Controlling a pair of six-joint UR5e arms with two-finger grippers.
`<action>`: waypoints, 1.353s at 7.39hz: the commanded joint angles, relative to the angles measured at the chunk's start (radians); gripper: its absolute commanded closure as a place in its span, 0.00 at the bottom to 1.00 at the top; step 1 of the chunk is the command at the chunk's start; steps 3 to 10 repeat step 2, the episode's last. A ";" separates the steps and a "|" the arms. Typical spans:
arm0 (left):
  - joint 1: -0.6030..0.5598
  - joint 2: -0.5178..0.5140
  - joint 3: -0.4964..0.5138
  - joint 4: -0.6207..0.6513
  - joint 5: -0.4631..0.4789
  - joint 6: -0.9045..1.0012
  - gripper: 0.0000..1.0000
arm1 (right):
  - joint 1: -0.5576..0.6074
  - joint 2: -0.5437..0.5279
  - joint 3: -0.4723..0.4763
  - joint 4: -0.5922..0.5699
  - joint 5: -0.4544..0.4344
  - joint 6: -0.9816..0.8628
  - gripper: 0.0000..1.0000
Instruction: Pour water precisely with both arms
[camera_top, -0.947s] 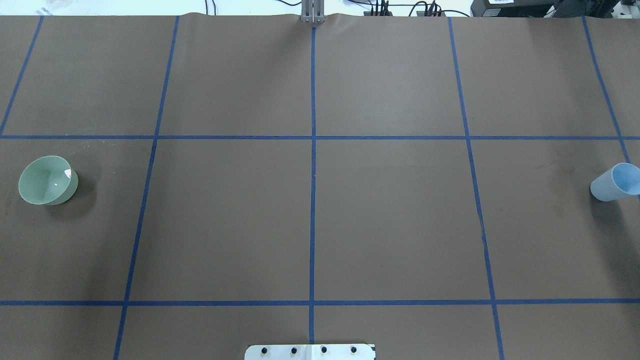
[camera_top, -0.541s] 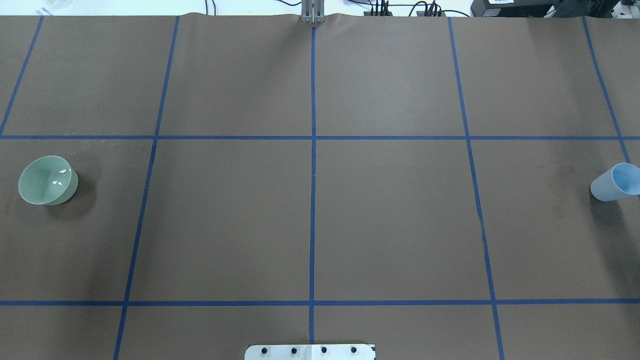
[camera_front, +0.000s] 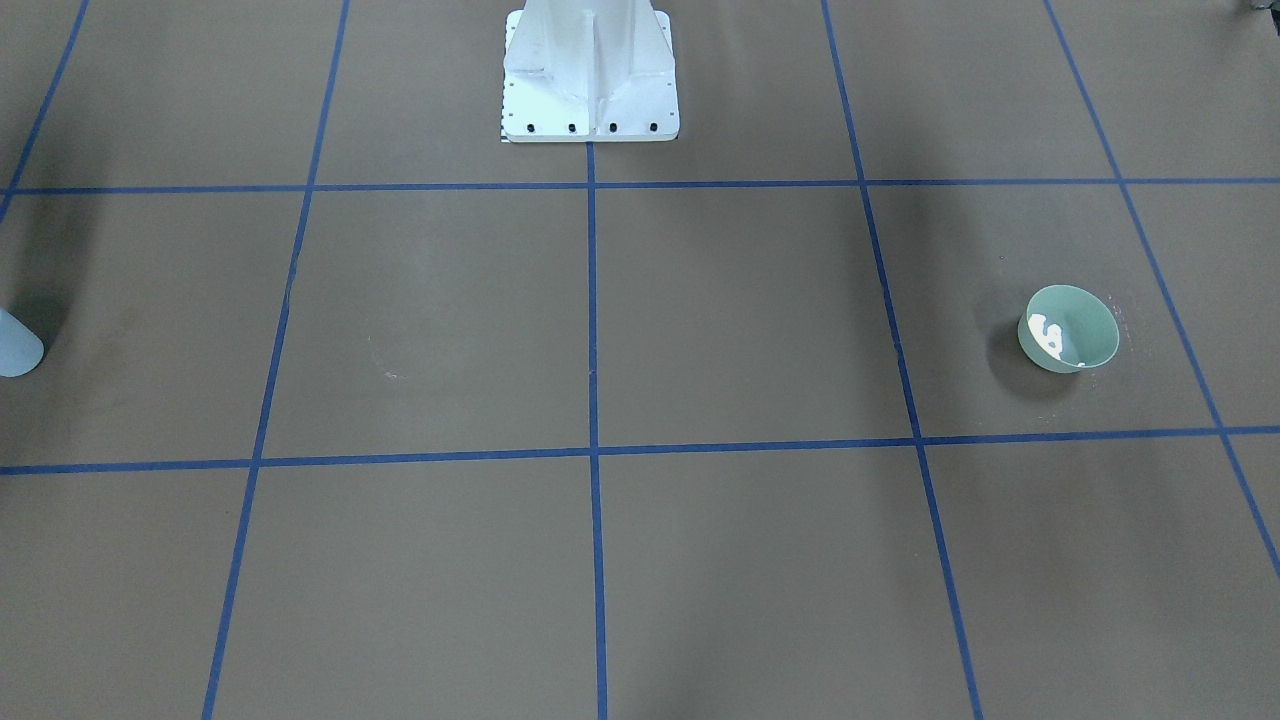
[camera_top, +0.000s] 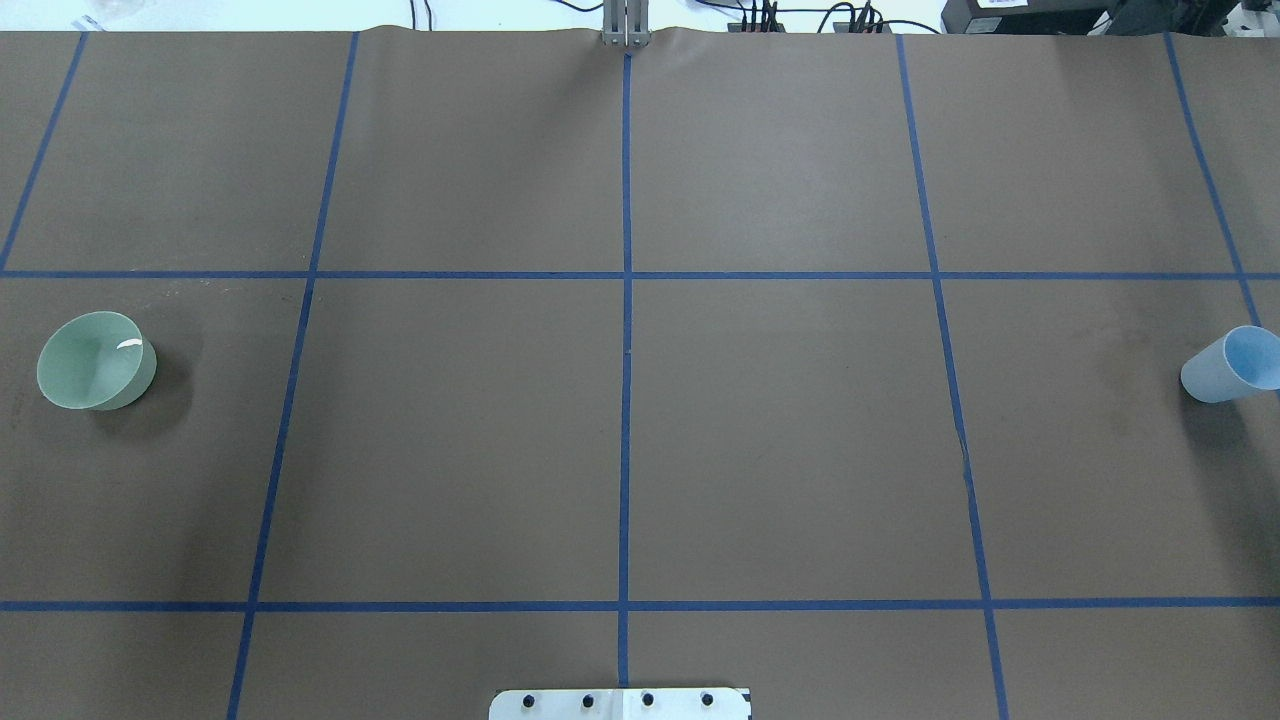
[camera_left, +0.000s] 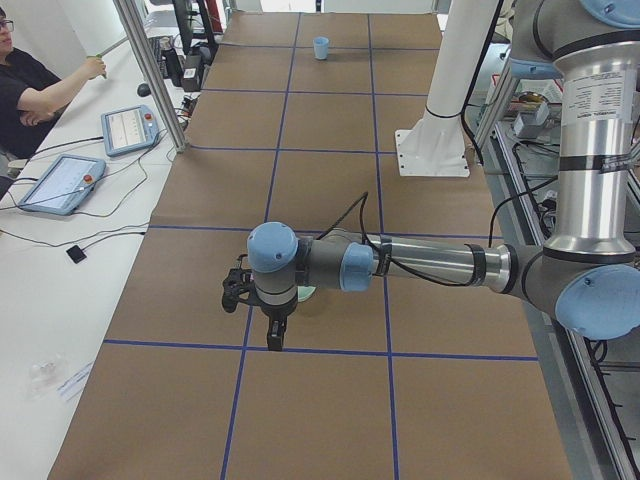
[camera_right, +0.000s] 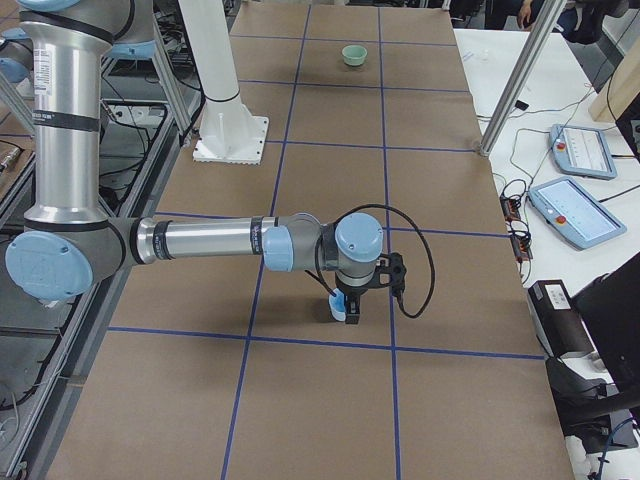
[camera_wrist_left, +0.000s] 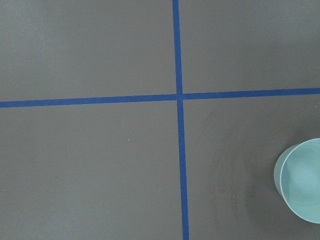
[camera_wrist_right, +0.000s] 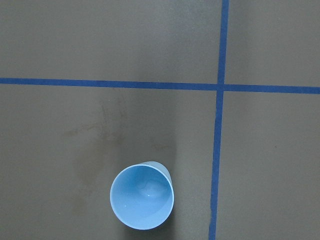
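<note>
Long table w/ brown paper cover (camera_top: 780, 430), split into squares by blue tape lines (camera_top: 626, 400). White side bench along the far edge w/ teach pendants (camera_left: 130, 128); a seated person (camera_left: 30, 85) at it, seen from the left end.

Far left, mid row: green bowl (camera_top: 95, 360), upright, open side up, bright glints inside; can't tell if that's water. It sits just left of a tape line, well apart from everything else. In the left-end view the left arm (camera_left: 430, 263) stretches out low & roughly level over the table, wrist over the bowl, only a sliver of green showing behind it. The left gripper (camera_left: 272, 325) points down at the paper just beside the bowl; wide or narrow, can't tell from here. Left wrist cam: bowl cut off at the lower right corner, tape crossing mid-frame.

Centre, near edge: white bolted pedestal (camera_front: 590, 80).

Far right, mid row: pale blue cup (camera_top: 1228, 365), upright, mouth up, at the very edge of the overhead view. In the right-end view the right arm (camera_right: 200, 242) also reaches out level, right gripper (camera_right: 343, 300) pointing down right at the cup; touching or just above, can't tell, nor how far the claw is spread. Right wrist cam looks straight down into the cup, low in frame, left of a tape line.
</note>
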 joint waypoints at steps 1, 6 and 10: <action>0.000 -0.002 0.002 0.002 0.001 -0.001 0.00 | 0.011 0.001 -0.009 0.002 -0.003 0.011 0.00; 0.002 0.000 0.000 0.002 0.001 -0.001 0.00 | 0.011 0.001 -0.009 0.002 -0.003 0.011 0.00; 0.002 0.000 0.000 0.002 0.001 -0.001 0.00 | 0.011 0.001 -0.009 0.002 -0.003 0.011 0.00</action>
